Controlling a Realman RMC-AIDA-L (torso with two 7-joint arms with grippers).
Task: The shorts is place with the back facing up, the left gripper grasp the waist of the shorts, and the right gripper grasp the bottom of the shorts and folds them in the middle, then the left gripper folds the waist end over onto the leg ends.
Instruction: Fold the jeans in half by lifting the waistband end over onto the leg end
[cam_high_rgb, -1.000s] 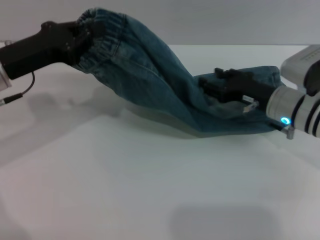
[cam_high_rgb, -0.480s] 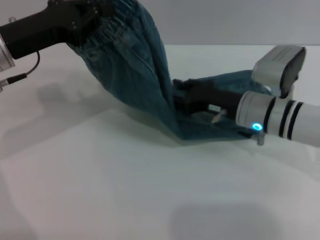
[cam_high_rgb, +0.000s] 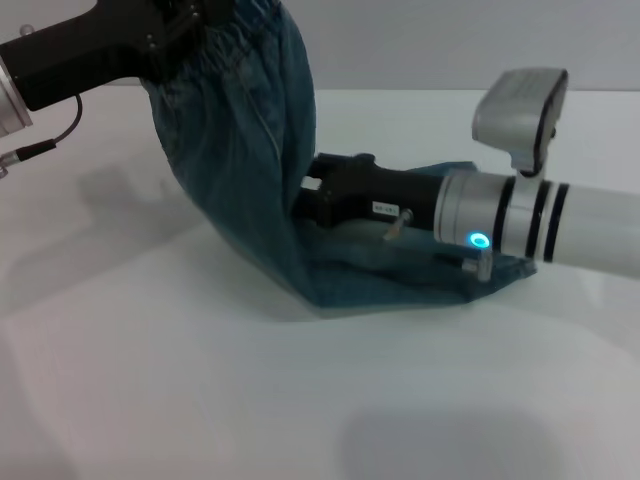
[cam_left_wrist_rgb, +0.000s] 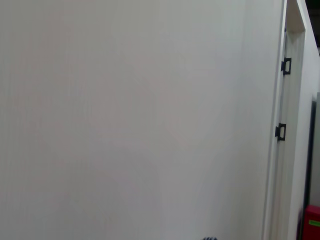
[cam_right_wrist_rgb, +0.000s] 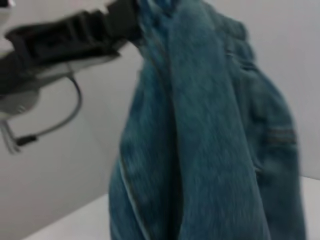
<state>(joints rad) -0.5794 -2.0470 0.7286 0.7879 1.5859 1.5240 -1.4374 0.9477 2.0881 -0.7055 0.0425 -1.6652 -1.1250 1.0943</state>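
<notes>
The blue denim shorts (cam_high_rgb: 240, 150) hang in a steep drape from their elastic waist, held high at the back left. My left gripper (cam_high_rgb: 190, 25) is shut on that waist. The leg ends (cam_high_rgb: 400, 280) lie flat on the white table (cam_high_rgb: 200, 380). My right gripper (cam_high_rgb: 308, 195) reaches in low from the right over the leg part, its tip pushed against the hanging cloth, which hides it. The right wrist view shows the draped shorts (cam_right_wrist_rgb: 200, 125) close up, with the left gripper (cam_right_wrist_rgb: 122, 20) at the top of them. The left wrist view shows no shorts.
The right forearm (cam_high_rgb: 540, 225), white with a blue light, lies low across the right side of the table above the leg ends. A cable (cam_high_rgb: 40, 150) hangs from the left arm. The left wrist view shows only a white wall (cam_left_wrist_rgb: 140, 120) and a door edge (cam_left_wrist_rgb: 285, 100).
The left gripper has lifted the waist higher and carried it to the right, so the cloth hangs steeper. The right gripper has slid left along the leg part, up against the drape.
</notes>
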